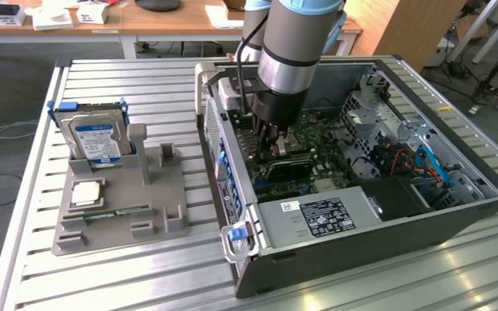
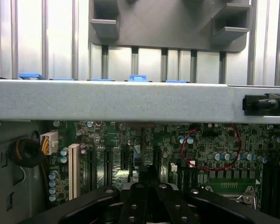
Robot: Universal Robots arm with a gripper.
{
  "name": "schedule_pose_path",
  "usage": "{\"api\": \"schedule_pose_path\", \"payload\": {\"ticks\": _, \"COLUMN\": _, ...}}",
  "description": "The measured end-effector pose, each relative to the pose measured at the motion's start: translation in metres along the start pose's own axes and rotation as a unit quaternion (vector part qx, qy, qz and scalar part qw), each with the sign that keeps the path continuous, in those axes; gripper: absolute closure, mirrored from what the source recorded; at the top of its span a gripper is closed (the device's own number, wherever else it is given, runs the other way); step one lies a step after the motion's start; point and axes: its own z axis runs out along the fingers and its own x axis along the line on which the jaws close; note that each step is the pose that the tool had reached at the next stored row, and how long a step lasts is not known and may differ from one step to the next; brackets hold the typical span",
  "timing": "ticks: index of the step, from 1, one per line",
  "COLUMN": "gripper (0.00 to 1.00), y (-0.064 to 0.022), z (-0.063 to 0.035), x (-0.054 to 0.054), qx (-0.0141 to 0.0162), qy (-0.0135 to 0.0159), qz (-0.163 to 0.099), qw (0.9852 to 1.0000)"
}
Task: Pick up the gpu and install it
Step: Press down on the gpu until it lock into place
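Gpu (image 1: pixel 290 163) is sitting low inside the case (image 1: pixel 379 243), lying along the motherboard (image 1: pixel 323 126) at the expansion slots, directly under the gripper (image 1: pixel 273 144). The gripper's fingers are drawn together and reaching down to the card's upper edge; they are not pinching that edge, and whether they are bearing on it I cannot tell. In the wrist view the gripper (image 2: pixel 147 198) is pointing at the dark slots (image 2: pixel 91 163) beside the case's grey rail (image 2: pixel 130 100). Judging from this, the pick-up is done and the install step is under way, with the card at or in its slot. Finishing it is calling for a straight push down, the card's contact edge staying in line with the slot and its bracket end meeting the rear wall, without tilting. Outside, the hard drive (image 1: pixel 98 139) is standing in the grey holder (image 1: pixel 158 194).
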Motion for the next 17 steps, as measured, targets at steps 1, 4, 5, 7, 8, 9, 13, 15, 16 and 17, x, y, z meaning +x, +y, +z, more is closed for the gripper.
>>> {"api": "schedule_pose_path", "payload": {"ticks": 1, "gripper": 0.89, "y": -0.0016, "z": -0.0044, "x": -0.0024, "qx": -0.0014, "qy": 0.0035, "qz": 0.000, "qw": 1.0000}}
{"api": "schedule_pose_path", "payload": {"ticks": 4, "gripper": 0.89, "y": -0.0014, "z": -0.0093, "x": -0.0026, "qx": -0.0054, "qy": 0.0085, "qz": 0.000, "qw": 0.9999}}
{"api": "schedule_pose_path", "payload": {"ticks": 5, "gripper": 0.89, "y": -0.0014, "z": -0.0095, "x": -0.0026, "qx": -0.0056, "qy": 0.0088, "qz": 0.000, "qw": 0.9999}}
{"api": "schedule_pose_path", "payload": {"ticks": 7, "gripper": 0.89, "y": -0.0014, "z": -0.0094, "x": -0.0027, "qx": -0.0055, "qy": 0.0086, "qz": 0.000, "qw": 0.9999}}
{"api": "schedule_pose_path", "payload": {"ticks": 8, "gripper": 0.89, "y": -0.0014, "z": -0.0095, "x": -0.0026, "qx": -0.0056, "qy": 0.0088, "qz": 0.000, "qw": 0.9999}}
{"api": "schedule_pose_path", "payload": {"ticks": 9, "gripper": 0.89, "y": -0.0013, "z": -0.0094, "x": -0.0026, "qx": -0.0055, "qy": 0.0087, "qz": 0.000, "qw": 0.9999}}
{"api": "schedule_pose_path", "payload": {"ticks": 13, "gripper": 0.89, "y": -0.0014, "z": -0.0095, "x": -0.0026, "qx": -0.0055, "qy": 0.0087, "qz": 0.000, "qw": 0.9999}}
{"api": "schedule_pose_path", "payload": {"ticks": 15, "gripper": 0.89, "y": -0.0013, "z": -0.0095, "x": -0.0026, "qx": -0.0055, "qy": 0.0087, "qz": 0.000, "qw": 0.9999}}
{"api": "schedule_pose_path", "payload": {"ticks": 16, "gripper": 0.89, "y": -0.0014, "z": -0.0095, "x": -0.0026, "qx": -0.0055, "qy": 0.0087, "qz": 0.000, "qw": 0.9999}}
{"api": "schedule_pose_path", "payload": {"ticks": 17, "gripper": 0.89, "y": -0.0014, "z": -0.0095, "x": -0.0026, "qx": -0.0055, "qy": 0.0087, "qz": 0.000, "qw": 0.9999}}
